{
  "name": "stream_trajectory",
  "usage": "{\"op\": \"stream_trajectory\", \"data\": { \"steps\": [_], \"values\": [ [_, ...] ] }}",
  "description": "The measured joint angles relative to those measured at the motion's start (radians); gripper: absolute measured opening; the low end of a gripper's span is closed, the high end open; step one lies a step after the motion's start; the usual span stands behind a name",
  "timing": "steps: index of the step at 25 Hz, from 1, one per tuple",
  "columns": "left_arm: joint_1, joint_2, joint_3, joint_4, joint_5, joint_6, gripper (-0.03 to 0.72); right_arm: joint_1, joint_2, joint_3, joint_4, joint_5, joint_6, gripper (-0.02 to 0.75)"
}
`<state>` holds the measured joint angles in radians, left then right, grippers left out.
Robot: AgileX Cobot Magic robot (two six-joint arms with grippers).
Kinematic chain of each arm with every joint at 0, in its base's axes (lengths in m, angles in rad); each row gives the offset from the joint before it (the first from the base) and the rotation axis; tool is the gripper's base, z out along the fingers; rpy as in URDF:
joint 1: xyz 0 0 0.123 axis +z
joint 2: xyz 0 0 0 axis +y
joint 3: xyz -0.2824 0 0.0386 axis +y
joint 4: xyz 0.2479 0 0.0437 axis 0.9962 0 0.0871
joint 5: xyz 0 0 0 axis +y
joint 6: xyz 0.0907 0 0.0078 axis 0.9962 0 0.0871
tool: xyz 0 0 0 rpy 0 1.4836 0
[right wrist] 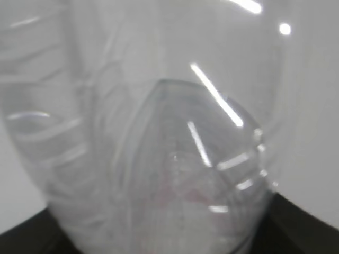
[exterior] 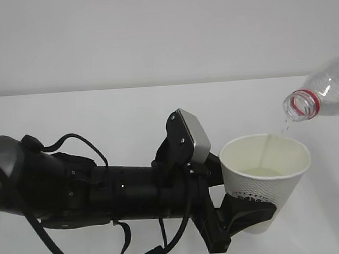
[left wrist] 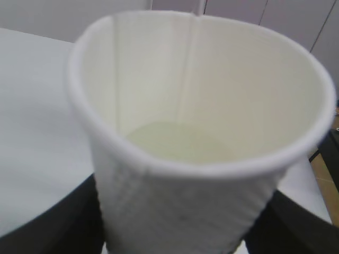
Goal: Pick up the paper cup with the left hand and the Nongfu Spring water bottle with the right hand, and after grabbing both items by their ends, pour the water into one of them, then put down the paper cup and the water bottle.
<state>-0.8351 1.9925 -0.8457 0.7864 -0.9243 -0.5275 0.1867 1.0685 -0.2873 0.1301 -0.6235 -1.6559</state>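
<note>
White table (exterior: 99, 114) and a pale wall are filling the background, with both task items lifted over the table's right side. The left hand (exterior: 244, 214) is clasping the cup (exterior: 264, 176) round the middle of its body, jaws spread round the tapered, dimpled paper wall; the rim is sitting slightly squashed out of round in the left wrist view. The bottle (exterior: 323, 94) — clear ribbed plastic with a red neck ring — is tilting mouth-down from the right edge, just above the cup's far rim, and a thin thread of water (exterior: 284, 127) is falling inside, a shallow pool gathering at the bottom. The right hand is showing only as dark jaw tips at the bottom of the right wrist view, and they are appearing to grip the bottle's end. The stream is landing close to the rim — a small drift of either arm could be spilling it outside. Soft paper could be buckling under a tighter squeeze as the weight is growing.
</note>
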Motion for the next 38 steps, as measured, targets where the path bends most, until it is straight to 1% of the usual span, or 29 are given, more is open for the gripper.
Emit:
{"op": "stream_trajectory", "data": {
  "steps": [38],
  "values": [
    [0.000, 0.000, 0.000, 0.000, 0.000, 0.000, 0.517, 0.000, 0.000, 0.000, 0.000, -0.004, -0.006, 0.495]
  ]
}}
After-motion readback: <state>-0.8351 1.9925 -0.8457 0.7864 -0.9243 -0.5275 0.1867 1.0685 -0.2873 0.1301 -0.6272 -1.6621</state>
